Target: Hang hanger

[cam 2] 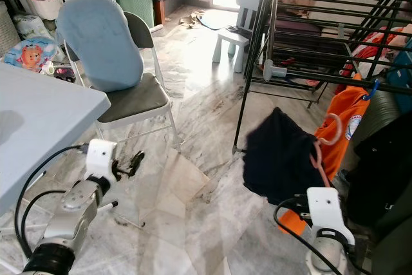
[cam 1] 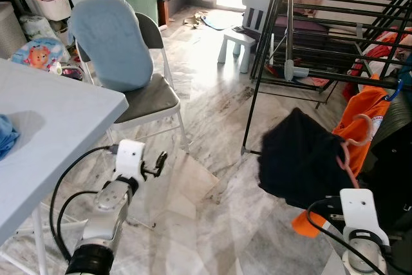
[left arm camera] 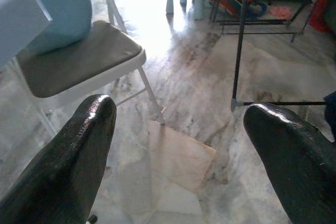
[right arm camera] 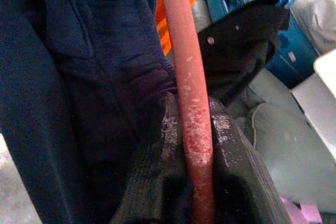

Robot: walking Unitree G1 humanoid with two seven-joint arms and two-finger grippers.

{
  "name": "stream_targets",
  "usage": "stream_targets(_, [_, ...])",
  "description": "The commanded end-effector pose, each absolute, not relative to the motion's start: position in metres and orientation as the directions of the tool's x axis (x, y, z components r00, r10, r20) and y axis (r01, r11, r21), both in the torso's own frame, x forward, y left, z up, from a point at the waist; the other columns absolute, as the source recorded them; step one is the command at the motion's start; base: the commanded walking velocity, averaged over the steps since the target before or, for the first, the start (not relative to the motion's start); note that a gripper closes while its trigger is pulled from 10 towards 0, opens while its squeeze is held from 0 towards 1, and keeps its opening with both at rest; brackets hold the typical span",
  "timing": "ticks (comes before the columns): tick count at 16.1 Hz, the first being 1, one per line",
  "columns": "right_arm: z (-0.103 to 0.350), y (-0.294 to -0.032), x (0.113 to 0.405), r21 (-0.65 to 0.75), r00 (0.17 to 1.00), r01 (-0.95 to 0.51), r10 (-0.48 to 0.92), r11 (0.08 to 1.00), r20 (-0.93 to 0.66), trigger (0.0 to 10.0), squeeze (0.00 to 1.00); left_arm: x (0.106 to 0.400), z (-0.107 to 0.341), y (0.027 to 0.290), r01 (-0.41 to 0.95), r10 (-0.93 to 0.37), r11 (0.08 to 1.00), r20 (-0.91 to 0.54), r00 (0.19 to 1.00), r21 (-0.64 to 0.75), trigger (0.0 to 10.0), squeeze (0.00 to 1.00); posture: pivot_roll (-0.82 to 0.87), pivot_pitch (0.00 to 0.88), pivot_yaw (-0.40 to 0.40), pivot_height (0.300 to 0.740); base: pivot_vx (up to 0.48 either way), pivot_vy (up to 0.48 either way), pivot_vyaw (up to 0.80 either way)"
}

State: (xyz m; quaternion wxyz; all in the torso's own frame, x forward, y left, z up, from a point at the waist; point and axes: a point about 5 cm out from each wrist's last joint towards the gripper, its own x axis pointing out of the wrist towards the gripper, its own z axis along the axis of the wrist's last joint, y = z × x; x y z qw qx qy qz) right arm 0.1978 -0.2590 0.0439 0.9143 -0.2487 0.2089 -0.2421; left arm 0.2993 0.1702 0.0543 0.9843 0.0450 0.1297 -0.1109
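Note:
A pink hanger [cam 1: 351, 146] carries a dark navy garment [cam 1: 297, 159] at the lower right, in front of the black drying rack [cam 1: 335, 24]. My right gripper [right arm camera: 191, 145] is shut on the hanger's pink rod [right arm camera: 184, 66], and its white wrist [cam 1: 358, 214] sits just below the garment. An orange garment [cam 1: 367, 111] hangs behind, on the rack's near rail. My left gripper [cam 1: 158, 162] is held low over the marble floor by the chair's front leg, with its fingers [left arm camera: 79, 156] open and nothing between them.
A folding chair [cam 1: 145, 94] with a blue cushion [cam 1: 112, 40] stands left of centre. A pale blue table [cam 1: 45, 127] fills the left edge. A small white child's chair [cam 1: 248, 20] stands beyond. Dark bags [cam 2: 380, 159] crowd the right side. Open floor lies between chair and rack.

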Motion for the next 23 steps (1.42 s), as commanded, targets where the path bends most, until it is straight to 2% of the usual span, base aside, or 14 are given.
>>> stream_targets(1, [0.059,-0.264,0.201,-0.535,0.798,0.395,-0.568,0.747,-0.204,10.0,0.0,0.303,0.059,0.165,0.262,-0.239,0.964,-0.266,0.934,0.053,10.0,0.0,0.01,0.0,-0.025,0.74,0.398,0.0,0.0])
stream_targets(13, [0.06,-0.257,0.206,-0.491,0.8,0.401,-0.557,0.773,-0.224,10.0,0.0,0.311,0.059,0.156,0.296,-0.279,0.955,-0.287,0.916,0.017,10.0,0.0,0.01,0.0,-0.022,0.74,0.452,0.0,0.0])
stream_targets(21, [0.058,-0.254,0.207,-0.481,0.801,0.398,-0.551,0.782,-0.233,10.0,0.0,0.313,0.059,0.153,0.314,-0.297,0.949,-0.299,0.907,0.009,10.0,0.0,0.01,0.0,-0.016,0.74,0.285,0.383,0.0])
stream_targets(23, [0.056,-0.249,0.209,-0.474,0.811,0.38,-0.532,0.795,-0.244,10.0,0.0,0.313,0.059,0.153,0.309,-0.294,0.951,-0.301,0.907,0.003,10.0,0.0,0.01,0.0,-0.015,0.74,0.0,0.0,0.0])
